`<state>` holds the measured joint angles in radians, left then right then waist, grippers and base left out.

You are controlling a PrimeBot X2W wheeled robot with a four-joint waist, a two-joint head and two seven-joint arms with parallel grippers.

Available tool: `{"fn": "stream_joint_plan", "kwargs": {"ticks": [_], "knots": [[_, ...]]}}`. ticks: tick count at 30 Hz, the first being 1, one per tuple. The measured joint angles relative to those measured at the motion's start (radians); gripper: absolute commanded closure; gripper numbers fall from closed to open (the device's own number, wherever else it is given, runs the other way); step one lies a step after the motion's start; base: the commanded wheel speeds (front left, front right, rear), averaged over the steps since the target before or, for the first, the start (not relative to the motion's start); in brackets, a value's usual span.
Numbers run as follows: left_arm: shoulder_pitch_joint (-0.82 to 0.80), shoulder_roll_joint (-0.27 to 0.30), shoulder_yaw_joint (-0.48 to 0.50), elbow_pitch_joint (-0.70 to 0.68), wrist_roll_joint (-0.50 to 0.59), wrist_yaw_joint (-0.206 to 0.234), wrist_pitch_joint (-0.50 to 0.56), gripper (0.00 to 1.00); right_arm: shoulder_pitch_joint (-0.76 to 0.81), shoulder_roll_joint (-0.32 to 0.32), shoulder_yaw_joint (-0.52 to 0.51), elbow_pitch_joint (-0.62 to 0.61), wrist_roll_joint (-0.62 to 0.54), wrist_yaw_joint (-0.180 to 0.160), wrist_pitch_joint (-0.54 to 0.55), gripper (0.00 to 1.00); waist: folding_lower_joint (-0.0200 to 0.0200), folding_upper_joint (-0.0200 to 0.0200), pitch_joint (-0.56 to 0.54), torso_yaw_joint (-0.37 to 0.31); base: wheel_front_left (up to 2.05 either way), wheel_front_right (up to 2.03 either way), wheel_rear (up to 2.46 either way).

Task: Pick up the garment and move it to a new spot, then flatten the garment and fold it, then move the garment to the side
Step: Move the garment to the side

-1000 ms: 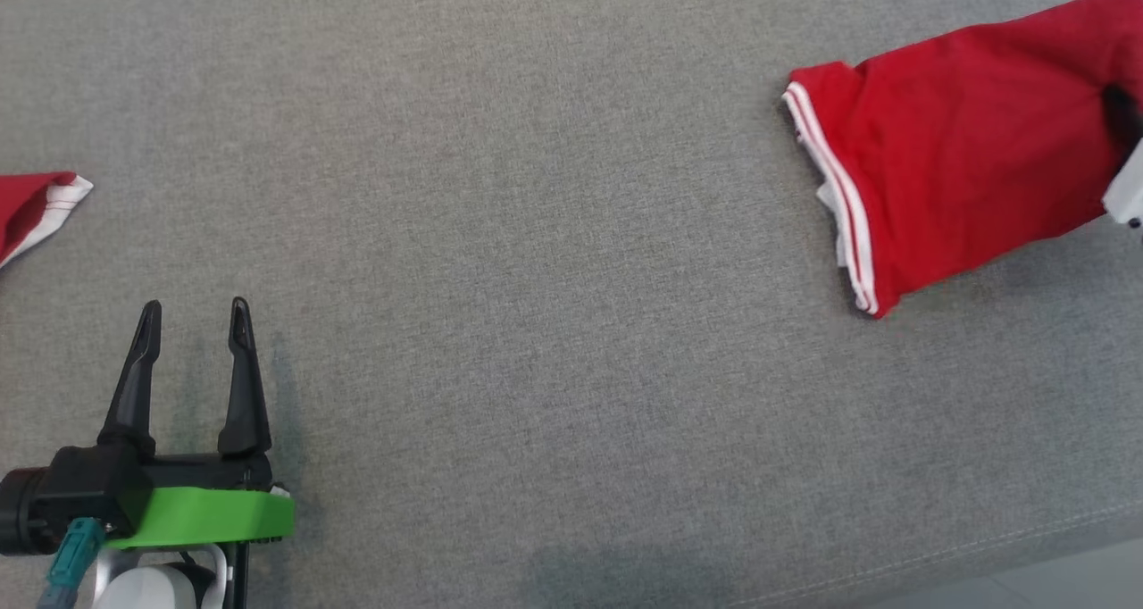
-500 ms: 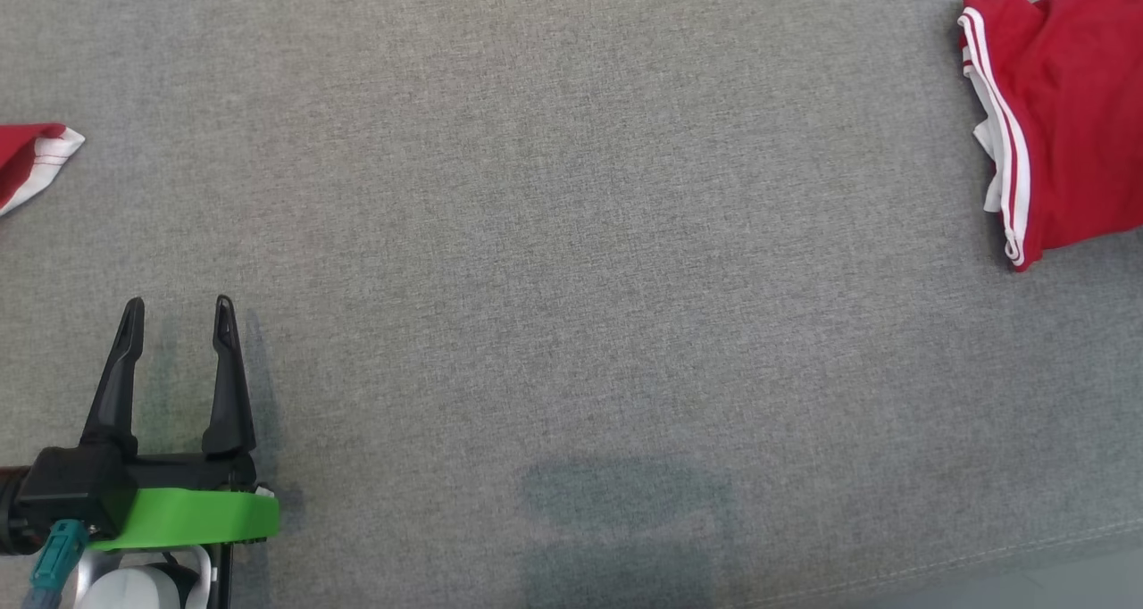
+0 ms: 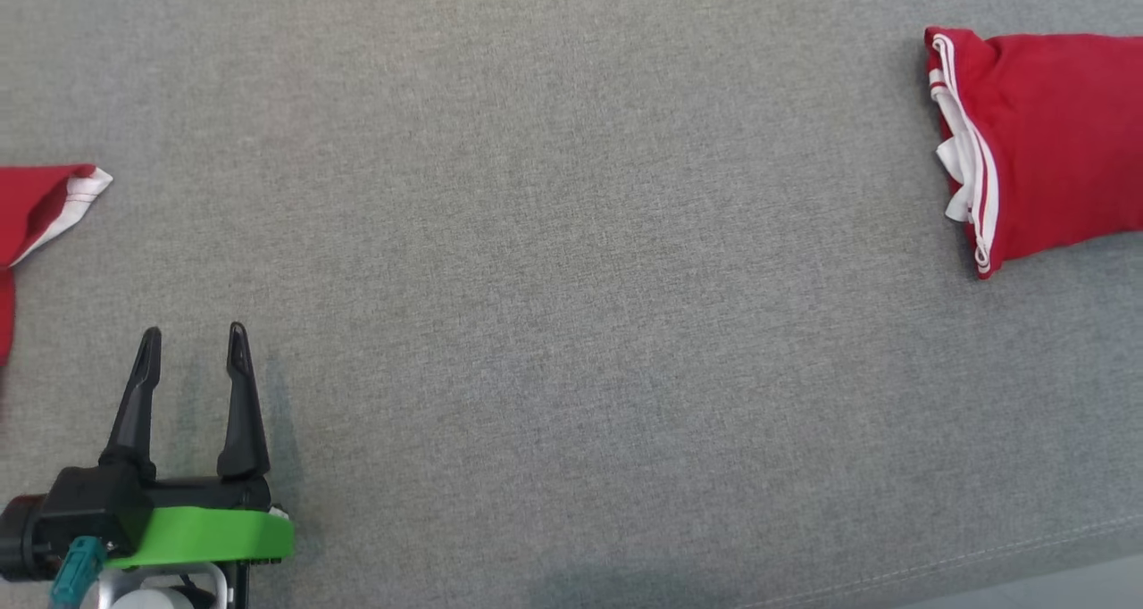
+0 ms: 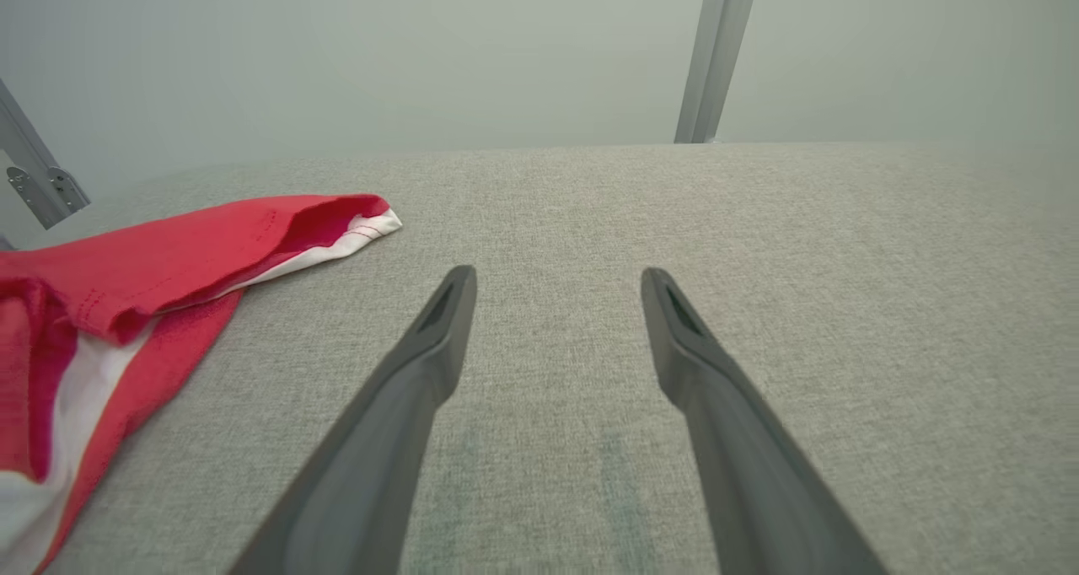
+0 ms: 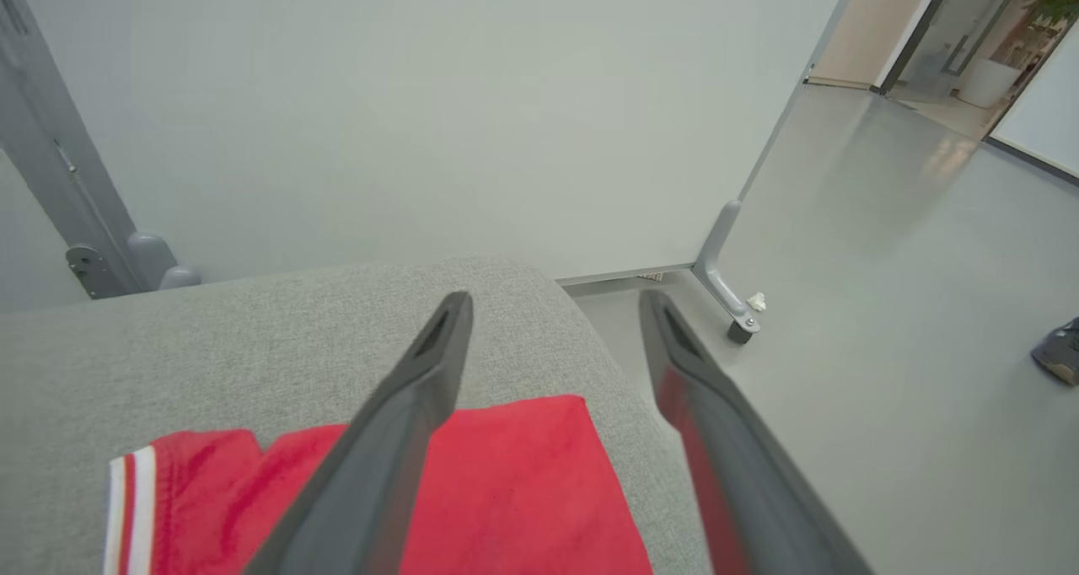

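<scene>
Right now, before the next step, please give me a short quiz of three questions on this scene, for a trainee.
1. True or false: the left fingers hold red cloth.
2. In the head view, the folded garment lies at the: A) left, B) middle, C) right.
3. Fill in: the stripes along its edge are ____.
Key: 1 false; 2 C; 3 white.

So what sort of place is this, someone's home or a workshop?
Probably an office or lab test area, not a home: a plain grey padded bench, pale partition panels on metal feet, and a bare polished floor running to a doorway.
</scene>
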<state>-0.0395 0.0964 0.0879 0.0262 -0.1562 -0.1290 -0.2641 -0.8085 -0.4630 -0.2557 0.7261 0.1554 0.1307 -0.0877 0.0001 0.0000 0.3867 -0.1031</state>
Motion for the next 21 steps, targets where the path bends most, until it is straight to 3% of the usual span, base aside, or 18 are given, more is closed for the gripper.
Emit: {"fn": "stream_joint_plan", "kwargs": {"ticks": [9, 16, 21], "knots": [[0.053, -0.034, 0.007, 0.048, -0.015, 0.0, 0.0, 0.0, 0.316, 0.042, 0.091, -0.316, 0.081, 0.0, -0.133, 0.0, -0.0001, 0.0, -0.141, 0.009, 0.0, 0.0, 0.0], [0.081, -0.044, 0.012, 0.08, -0.018, 0.0, 0.0, 0.0, 0.57, 0.187, 0.098, -0.512, 0.059, 0.0, -0.163, 0.0, -0.0001, 0.0, -0.249, 0.025, 0.0, 0.0, 0.0], [0.096, -0.045, 0.007, 0.102, -0.022, 0.006, 0.0, 0.0, 0.707, 0.283, 0.095, -0.571, 0.021, 0.0, -0.172, 0.0, -0.0001, 0.0, -0.31, 0.044, 0.0, 0.0, 0.0]]}}
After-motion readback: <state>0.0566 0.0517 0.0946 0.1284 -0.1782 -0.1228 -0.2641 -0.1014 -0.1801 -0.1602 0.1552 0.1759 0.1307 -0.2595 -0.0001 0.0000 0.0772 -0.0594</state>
